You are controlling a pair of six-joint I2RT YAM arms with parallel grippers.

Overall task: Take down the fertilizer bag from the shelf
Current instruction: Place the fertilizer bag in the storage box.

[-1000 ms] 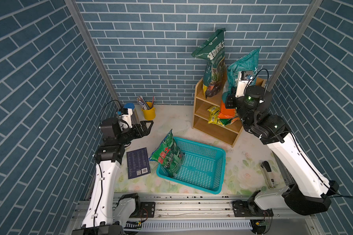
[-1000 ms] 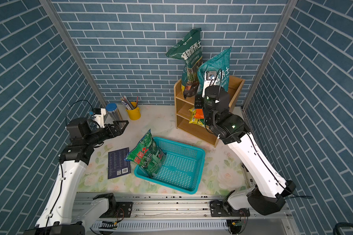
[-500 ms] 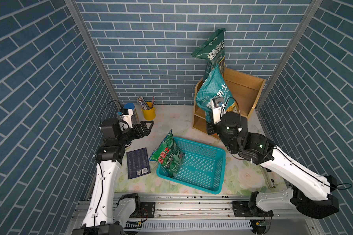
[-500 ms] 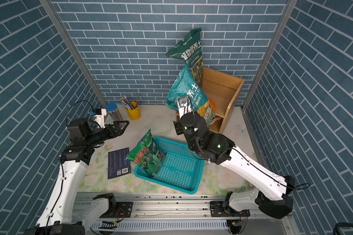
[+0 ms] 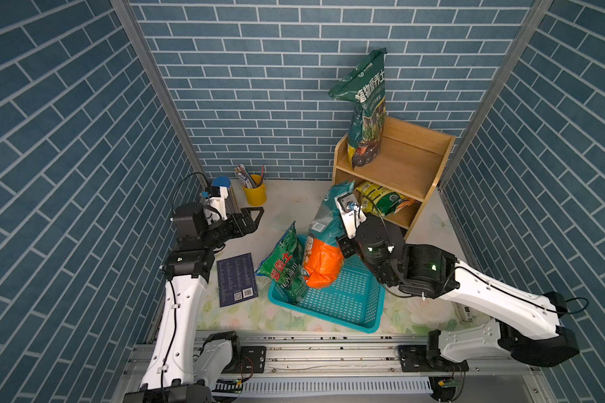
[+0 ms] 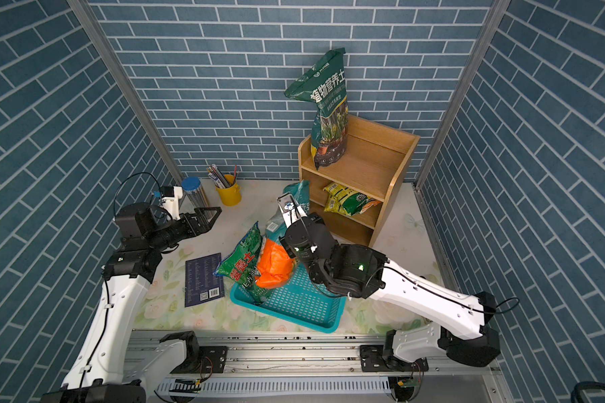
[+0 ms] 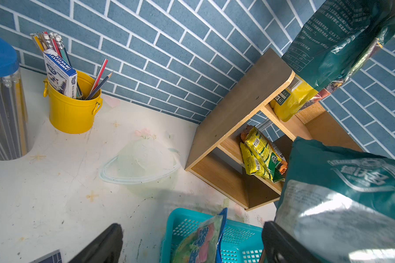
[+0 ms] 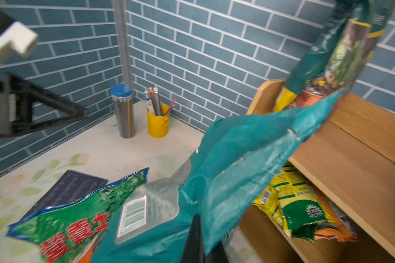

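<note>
Pinching teal fertilizer bag (image 5: 323, 240) edge, right claw (image 5: 343, 244) holds it over basket (image 5: 350, 307), off shelf (image 5: 402, 167); left claw (image 5: 252, 218) spread.

White-shelled, black-jointed left arm (image 5: 177, 314) stands at 8 o'clock, matching right arm (image 5: 500, 300) at 4 o'clock; thin black cables (image 5: 196, 173) loop along both; small green lights (image 5: 433, 267) dot the right's dark joints.

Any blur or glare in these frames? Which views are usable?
Right wrist view: motion-smeared, the teal bag and green bag are soft. Left wrist view: sharp on the yellow bucket, glare on the teal bag's glossy face. Both top views: crisp, evenly lit.
</note>
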